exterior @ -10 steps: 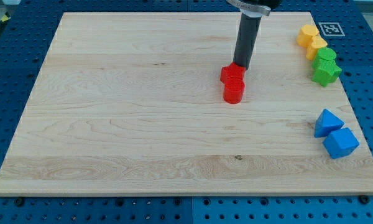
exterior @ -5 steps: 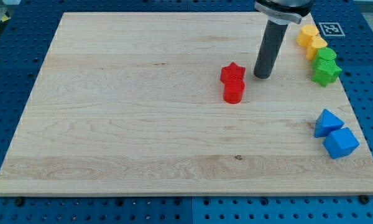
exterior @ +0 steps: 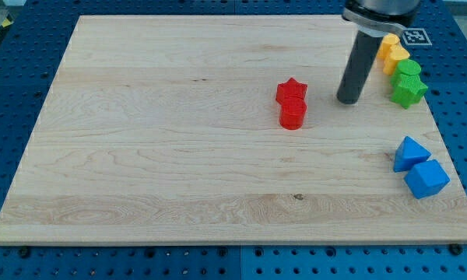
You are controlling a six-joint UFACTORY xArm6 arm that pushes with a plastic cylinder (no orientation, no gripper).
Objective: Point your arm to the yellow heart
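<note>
Two yellow blocks sit at the view's top right. The upper one (exterior: 388, 43) is partly hidden by my rod; the lower one (exterior: 397, 56), which looks like the yellow heart, lies just below it. My tip (exterior: 348, 100) rests on the board to the left of and a little below the yellow heart, roughly 60 pixels away, not touching any block.
Two green blocks, a round one (exterior: 409, 70) and a star-like one (exterior: 408, 90), sit just below the yellow ones. A red star (exterior: 292, 90) and a red cylinder (exterior: 293, 114) lie left of my tip. A blue triangle (exterior: 410, 152) and a blue cube (exterior: 426, 178) sit at the right edge.
My rod has moved steadily to the view's right, from behind the red star to a spot near the yellow and green blocks. No block has moved.
</note>
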